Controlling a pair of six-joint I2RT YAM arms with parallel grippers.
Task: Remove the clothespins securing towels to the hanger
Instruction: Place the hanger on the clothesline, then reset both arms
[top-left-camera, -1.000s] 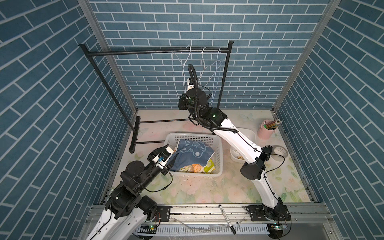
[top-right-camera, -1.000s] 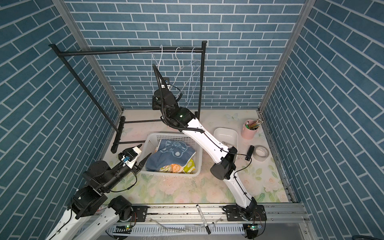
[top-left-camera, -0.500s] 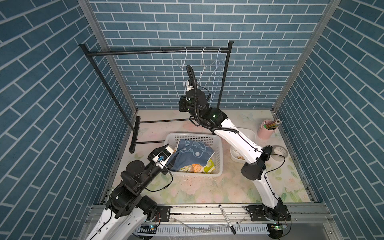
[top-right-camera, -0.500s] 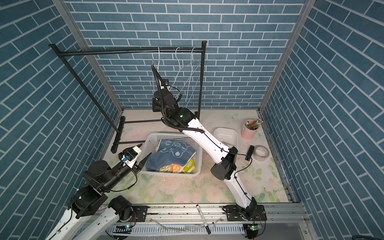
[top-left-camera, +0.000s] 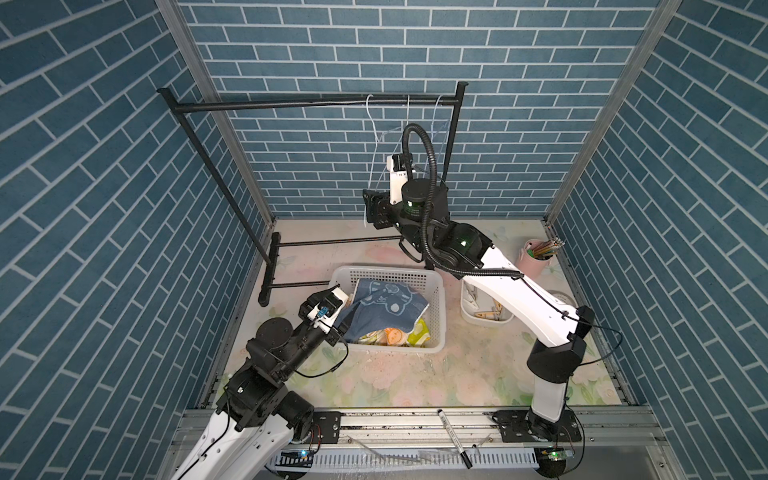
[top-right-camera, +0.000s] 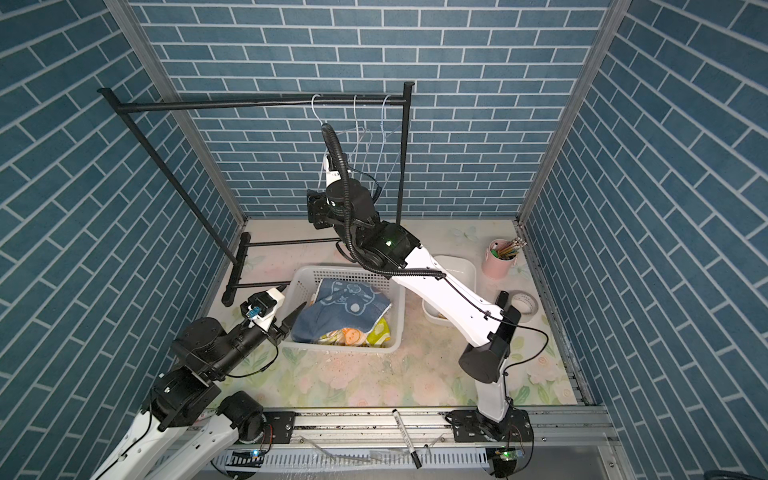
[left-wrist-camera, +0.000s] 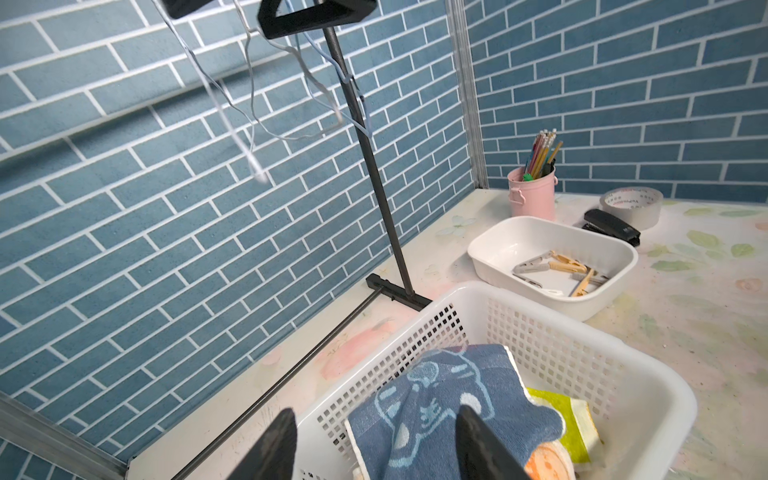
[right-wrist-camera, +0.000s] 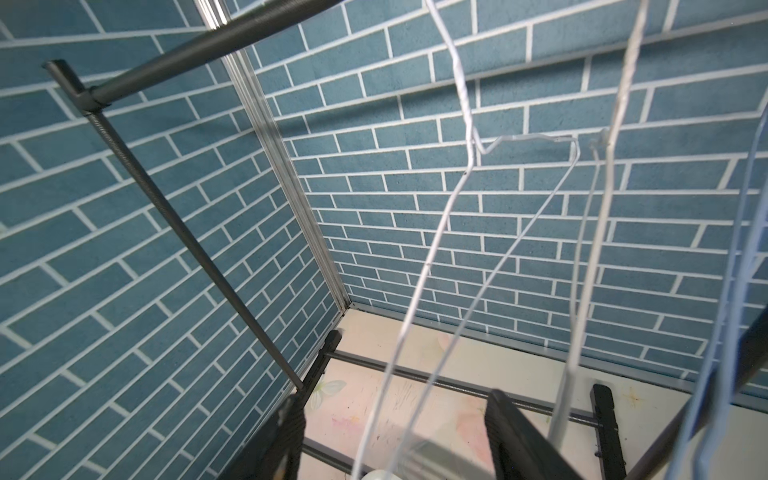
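No towel hangs on the bare white wire hangers (top-left-camera: 376, 141) (right-wrist-camera: 436, 232). The blue towel (top-left-camera: 384, 309) (left-wrist-camera: 436, 399) lies on top of the orange towel (top-left-camera: 392, 334) and the yellow-green towel (top-left-camera: 417, 332) in the white basket (top-left-camera: 390, 272). Several clothespins (left-wrist-camera: 561, 266) (top-left-camera: 490, 312), tan and grey, lie in the white tray (left-wrist-camera: 540, 222). My right gripper (right-wrist-camera: 395, 424) (top-left-camera: 374, 208) is raised among the hangers, open, with two hanger wires running loosely between its fingers. A blurred grey shape low between them cannot be made out. My left gripper (left-wrist-camera: 376, 444) (top-right-camera: 291, 301) is open over the basket's near left corner, empty.
The black rack (top-left-camera: 291, 104) stands along the back and left, its foot bars on the floor. A pink cup of pencils (top-left-camera: 534, 259), a tape roll (top-right-camera: 524, 302) and a black stapler (left-wrist-camera: 611, 226) sit at the right. A marker (top-left-camera: 453, 432) lies on the front rail.
My right gripper has gone from shut to open beside the hangers, its wrist shifting only slightly. The left arm has stayed where it was.
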